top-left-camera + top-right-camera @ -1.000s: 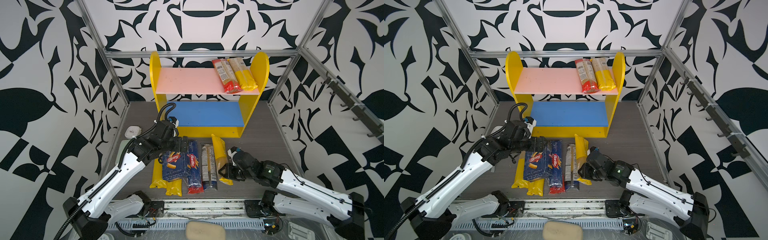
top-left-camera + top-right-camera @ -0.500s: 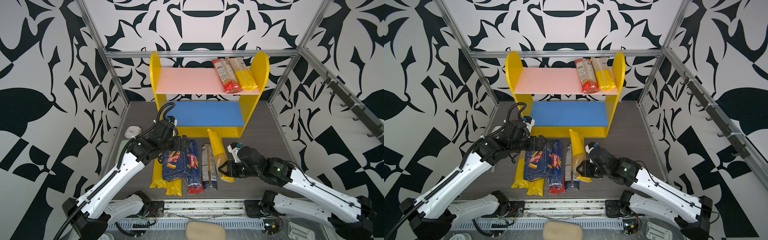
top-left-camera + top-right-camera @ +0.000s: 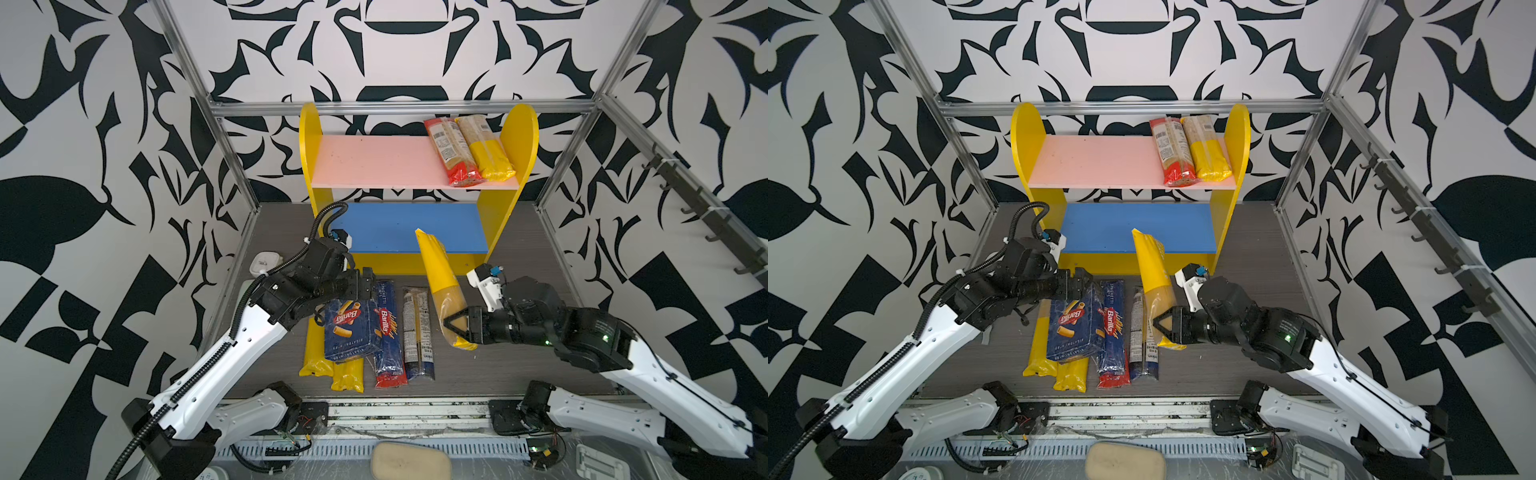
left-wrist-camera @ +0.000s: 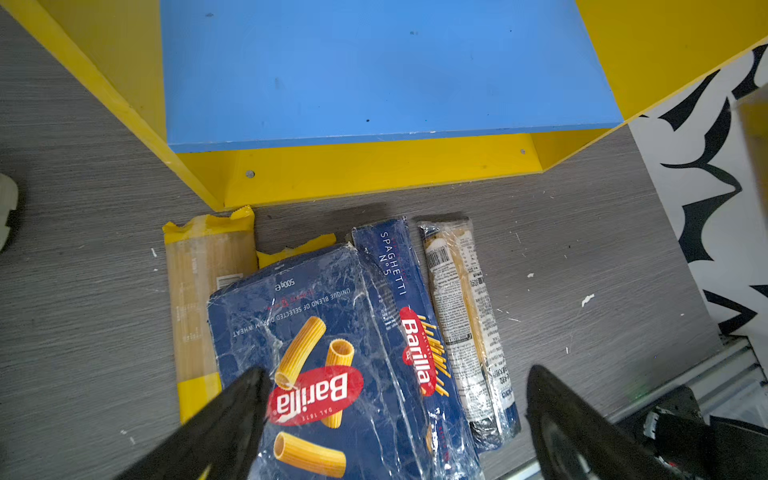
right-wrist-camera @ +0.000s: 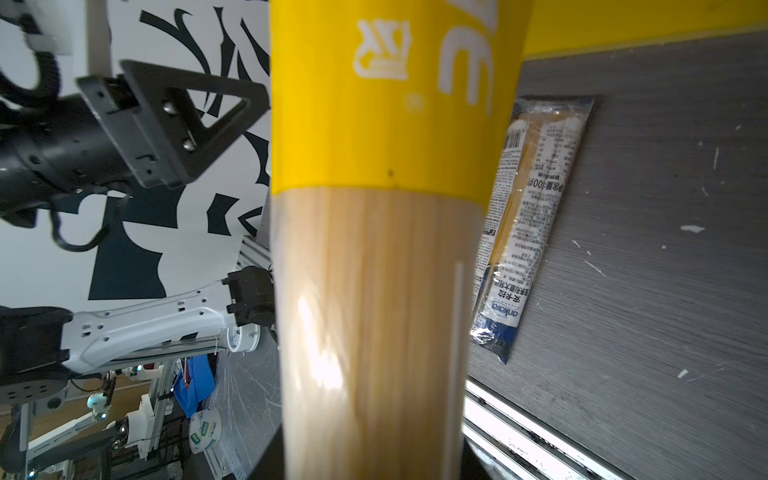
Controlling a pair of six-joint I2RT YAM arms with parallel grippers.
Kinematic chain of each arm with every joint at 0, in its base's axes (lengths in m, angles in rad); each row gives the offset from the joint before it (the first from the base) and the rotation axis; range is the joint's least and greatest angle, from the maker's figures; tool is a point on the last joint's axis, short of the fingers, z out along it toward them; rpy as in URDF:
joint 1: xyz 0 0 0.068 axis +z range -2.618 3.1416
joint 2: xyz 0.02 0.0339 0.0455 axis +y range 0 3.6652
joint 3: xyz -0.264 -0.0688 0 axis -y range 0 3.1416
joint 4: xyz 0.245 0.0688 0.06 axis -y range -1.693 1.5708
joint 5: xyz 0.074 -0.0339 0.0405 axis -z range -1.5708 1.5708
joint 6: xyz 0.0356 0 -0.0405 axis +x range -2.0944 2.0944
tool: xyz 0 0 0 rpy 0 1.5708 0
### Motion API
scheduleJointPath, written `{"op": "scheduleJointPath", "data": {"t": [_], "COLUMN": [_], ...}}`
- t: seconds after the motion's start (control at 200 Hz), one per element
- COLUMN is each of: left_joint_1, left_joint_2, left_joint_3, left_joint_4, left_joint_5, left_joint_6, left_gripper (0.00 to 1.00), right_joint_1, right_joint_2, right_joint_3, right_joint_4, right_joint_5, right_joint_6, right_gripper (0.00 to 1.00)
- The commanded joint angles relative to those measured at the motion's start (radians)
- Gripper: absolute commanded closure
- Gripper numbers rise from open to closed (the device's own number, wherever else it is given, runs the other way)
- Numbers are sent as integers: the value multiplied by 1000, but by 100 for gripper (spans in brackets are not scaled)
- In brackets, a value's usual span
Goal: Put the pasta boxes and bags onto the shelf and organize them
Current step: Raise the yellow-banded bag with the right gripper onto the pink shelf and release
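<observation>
Overhead, shelf (image 3: 309, 137) (image 3: 1025, 137): at the back of the table (image 3: 519, 365), seen in both top views. Its pink upper board (image 3: 374, 162) carries a red-ended bag (image 3: 451, 151) and a yellow-ended bag (image 3: 484, 147), side by side against the right side panel.
Overhead, right gripper (image 3: 457, 328) (image 3: 1167, 328): fingers pinched narrow on the held yellow bag (image 3: 440, 282) (image 3: 1156, 282), near its lower end. The bag is clear of the table and tilted, upper end pointing toward the blue lower board (image 3: 395, 226).
Overhead, left gripper (image 3: 365, 287) (image 3: 1079, 284): fingers spread wide, gripping nothing, poised over the far end of the rigatoni block (image 3: 353, 332).
Overhead, row on table: rigatoni block lies across two yellow bags (image 3: 313, 357) (image 3: 349, 376). The spaghetti pack (image 3: 388, 328) touches its right edge, and the navy-ended bag (image 3: 417, 332) lies just beside that. All sit in front of the shelf.
Overhead, front rail: beige pad (image 3: 409, 461), well apart from the packs.
Left wrist, fingers (image 4: 232, 415): wide apart, one over the rigatoni block (image 4: 324, 353), the other out past the navy-ended bag (image 4: 461, 316). They touch nothing.
Left wrist, packs: spaghetti pack (image 4: 399, 291) sits between block and navy-ended bag. Their far ends are near the shelf's yellow base, with the blue lower board (image 4: 374, 70) beyond.
Right wrist, held yellow bag (image 5: 374, 249): fills mid-frame, yellow print at one end, pale spaghetti in clear plastic at the other. The gripping fingers are hidden here.
Right wrist, surroundings: navy-ended bag (image 5: 528, 216) flat on the table (image 5: 644, 249); one finger (image 5: 145, 129) of the left gripper shows on the other side of the held bag.
</observation>
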Motion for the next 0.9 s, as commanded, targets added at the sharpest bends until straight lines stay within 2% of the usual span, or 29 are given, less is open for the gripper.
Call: {"op": "scheduleJointPath", "data": {"t": [0.0, 0.24, 0.385, 0.665, 0.765, 0.85, 0.895], "left_joint_1": [2, 2, 3, 2, 2, 2, 2], "left_joint_2": [11, 39, 42, 30, 36, 43, 44], "left_joint_3": [40, 68, 67, 60, 67, 67, 65], "left_joint_4": [-42, -42, -30, -21, -21, 9, 14], "left_joint_5": [-6, -8, -5, -2, 8, 19, 22], "left_joint_6": [-1, 22, 24, 39, 46, 49, 52], "left_gripper": [1, 1, 1, 1, 1, 1, 1], "right_joint_1": [5, 5, 5, -9, -20, -40, -63], "right_joint_2": [14, 201, 358, 713, 861, 948, 975], "right_joint_3": [168, 460, 705, 1268, 1491, 1571, 1574], "right_joint_4": [122, 53, -16, -120, -124, -56, -10], "right_joint_5": [20, 38, 80, 290, 414, 513, 511], "right_joint_6": [-106, -223, -314, -588, -684, -750, -758], "right_gripper": [100, 100, 100, 100, 100, 100, 100]}}
